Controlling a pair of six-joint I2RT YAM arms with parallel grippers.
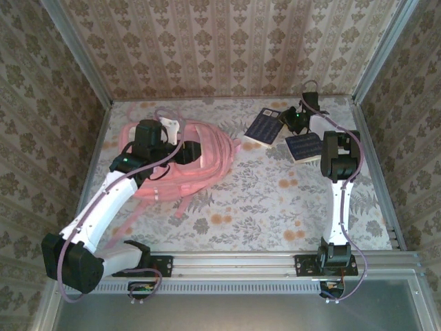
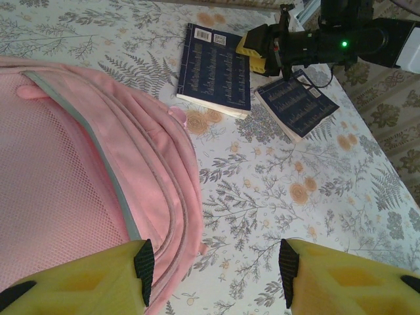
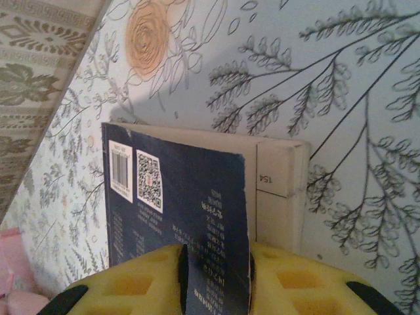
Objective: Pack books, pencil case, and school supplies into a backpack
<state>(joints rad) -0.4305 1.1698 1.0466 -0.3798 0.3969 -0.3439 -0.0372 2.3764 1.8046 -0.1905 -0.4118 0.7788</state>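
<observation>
Yellow fingers [image 3: 131, 289] of the right gripper [image 3: 216, 279] are still partly open over the front cover of a navy book [image 3: 177, 197], with the thin cover edge between the pads and raised off the pale page [image 3: 275, 170] beneath. A barcode and a code square sit at the cover's far corner. The book lies flat on the floral table [image 3: 341, 98], close to the patterned side wall [image 3: 39, 59].

On the other arm, the left gripper [image 2: 213, 269] is spread apart and grips nothing. One finger [image 2: 79, 289] hangs over the edge of the pink backpack [image 2: 65, 164] and the other is above bare tablecloth. The backpack lies flat on the left half of the table, a mesh panel and a grey-trimmed seam facing up. Whether its main compartment is unzipped cannot be told, and what it contains is hidden.

A second navy book [image 2: 296, 105] rests on the table just beside the first, and both are outside the backpack, the first close beside it.
</observation>
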